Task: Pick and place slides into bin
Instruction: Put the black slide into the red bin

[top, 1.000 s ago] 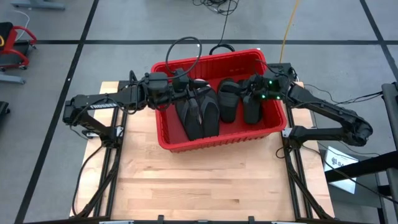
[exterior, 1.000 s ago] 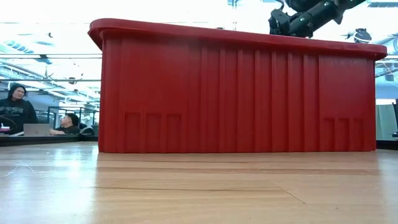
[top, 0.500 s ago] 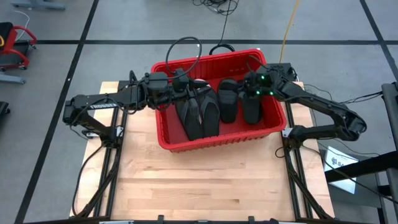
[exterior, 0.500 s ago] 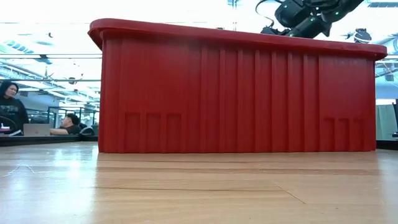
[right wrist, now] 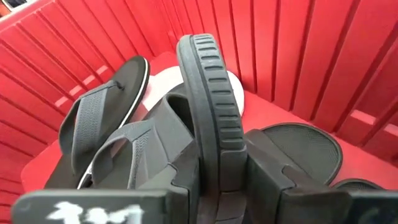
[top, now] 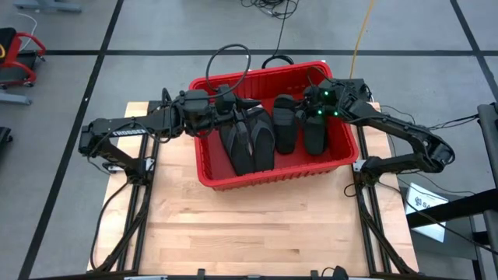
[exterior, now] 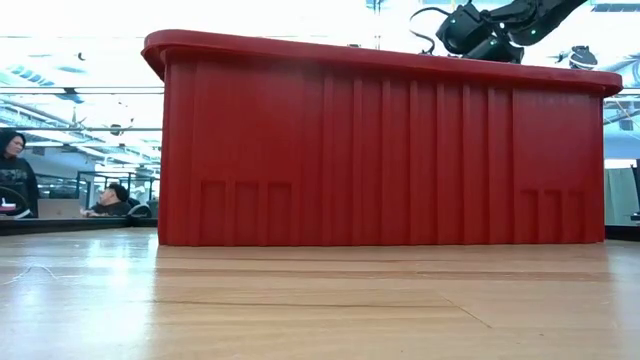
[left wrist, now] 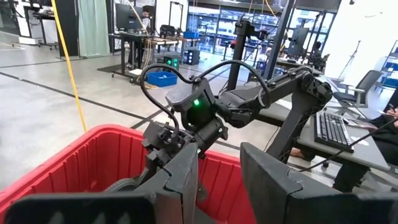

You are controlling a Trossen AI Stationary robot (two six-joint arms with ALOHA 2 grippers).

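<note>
My right gripper (top: 311,106) has drifted toward the bin's (top: 204,176) far wall, jaws clamped on an edge-up slide (right wrist: 211,112); my left gripper (top: 226,107) stands part open above the bin, and every slide visible lies inside, so I judge we're nearly done.

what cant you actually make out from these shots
- Low view: the bin's red wall hides everything inside.
- High view: how many slides are stacked is unclear; the dark pile merges and the left gripper covers part.
- Right wrist view: the right gripper hides the black slide's lower end.
</note>
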